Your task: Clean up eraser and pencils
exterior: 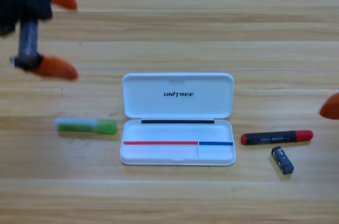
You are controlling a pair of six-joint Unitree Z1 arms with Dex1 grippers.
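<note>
Nothing is packed yet: the open white case [177,150] holds nothing, with the green pencil [86,125] left of it, the red-and-black pencil [276,137] and eraser [282,160] right of it, the left gripper [57,32] spread wide and empty up-left, and the right gripper [331,107] moving far right.

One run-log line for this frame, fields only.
left gripper open, upper left, empty | right gripper at right edge | green pencil left of case | red-black pencil, eraser right | nothing packed
</note>
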